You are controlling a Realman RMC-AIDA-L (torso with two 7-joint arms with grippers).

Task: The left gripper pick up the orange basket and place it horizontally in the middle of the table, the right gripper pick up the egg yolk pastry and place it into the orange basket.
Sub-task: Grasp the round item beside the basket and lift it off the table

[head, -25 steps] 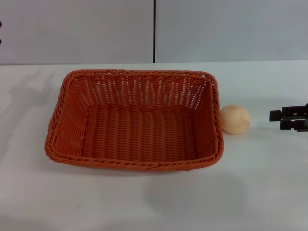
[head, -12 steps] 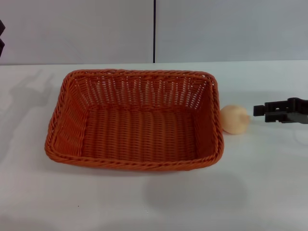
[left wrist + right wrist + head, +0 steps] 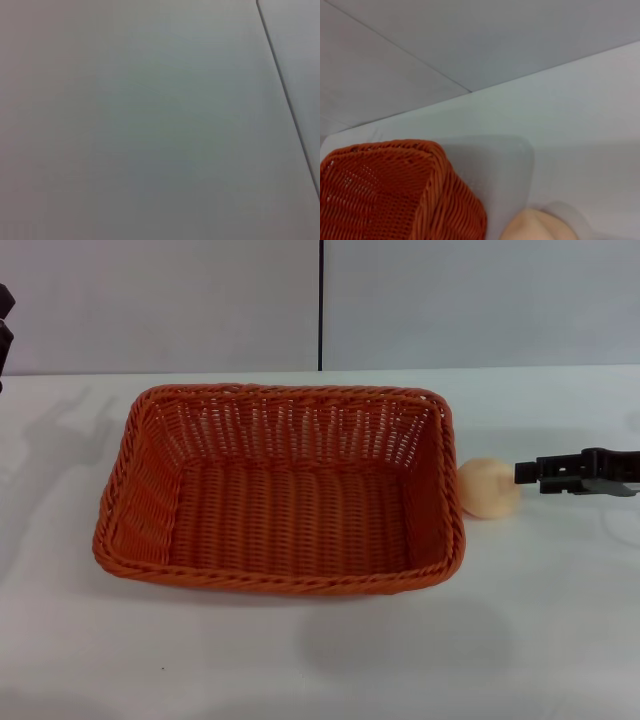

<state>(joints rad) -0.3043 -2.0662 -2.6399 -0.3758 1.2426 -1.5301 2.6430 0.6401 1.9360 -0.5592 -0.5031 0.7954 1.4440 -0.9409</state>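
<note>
The orange basket (image 3: 278,492) sits flat mid-frame on the desk (image 3: 400,650), long side across, ready to receive. The egg yolk pastry (image 3: 489,488) touches its right wall. The right hand (image 3: 523,472) reaches in from the right edge toward it; whether open or closed, I cannot tell. The left hand (image 3: 4,325) idles at upper left

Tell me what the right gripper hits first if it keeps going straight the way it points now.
Most likely the egg yolk pastry: the right gripper points at it from the right, tip at its edge. Behind it stands the orange basket. Height is unclear, so the gripper might pass just over the pastry.
</note>
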